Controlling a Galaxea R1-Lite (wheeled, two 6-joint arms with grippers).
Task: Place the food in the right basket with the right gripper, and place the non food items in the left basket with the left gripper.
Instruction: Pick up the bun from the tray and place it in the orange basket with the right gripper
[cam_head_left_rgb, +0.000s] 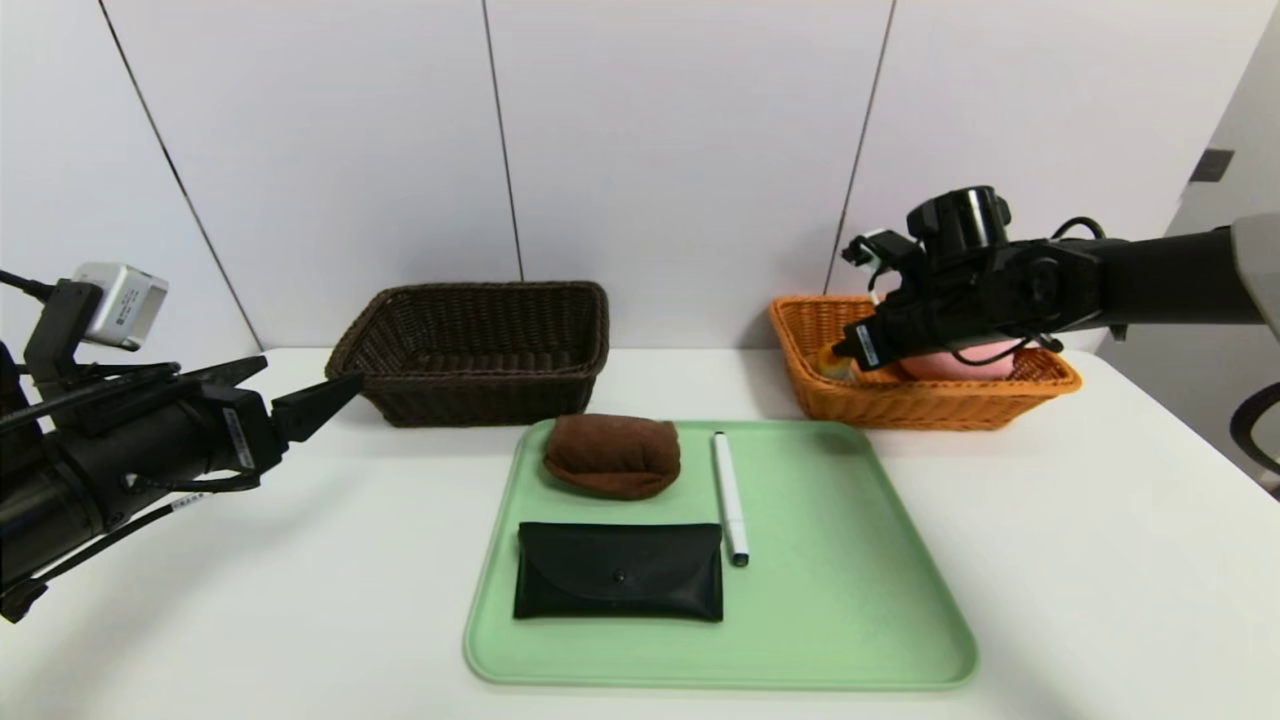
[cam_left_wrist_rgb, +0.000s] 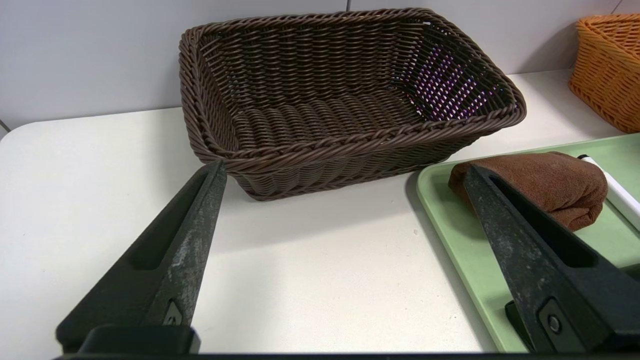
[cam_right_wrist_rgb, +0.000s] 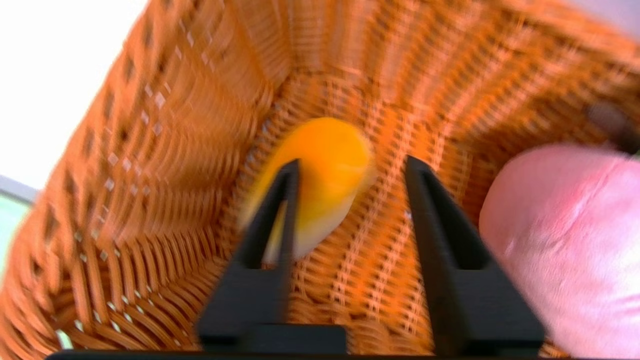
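Observation:
My right gripper (cam_head_left_rgb: 850, 352) (cam_right_wrist_rgb: 350, 165) hangs open inside the orange basket (cam_head_left_rgb: 800, 340) (cam_right_wrist_rgb: 165, 150). A yellow-orange food piece (cam_right_wrist_rgb: 325, 170) (cam_head_left_rgb: 832, 362) lies loose on the basket floor by one finger, and a pink food item (cam_head_left_rgb: 950, 365) (cam_right_wrist_rgb: 565, 240) rests beside it. My left gripper (cam_head_left_rgb: 315, 385) (cam_left_wrist_rgb: 345, 167) is open above the table, in front of the empty brown basket (cam_head_left_rgb: 475, 385) (cam_left_wrist_rgb: 350, 165). On the green tray (cam_head_left_rgb: 850, 600) (cam_left_wrist_rgb: 475, 250) lie a brown cloth (cam_head_left_rgb: 612, 455) (cam_left_wrist_rgb: 545, 182), a white marker (cam_head_left_rgb: 730, 497) (cam_left_wrist_rgb: 617, 192) and a black pouch (cam_head_left_rgb: 618, 570).
Both baskets stand against the white wall at the back of the white table (cam_head_left_rgb: 250, 600). Bare tabletop lies between the left gripper and the tray, and to the right of the tray.

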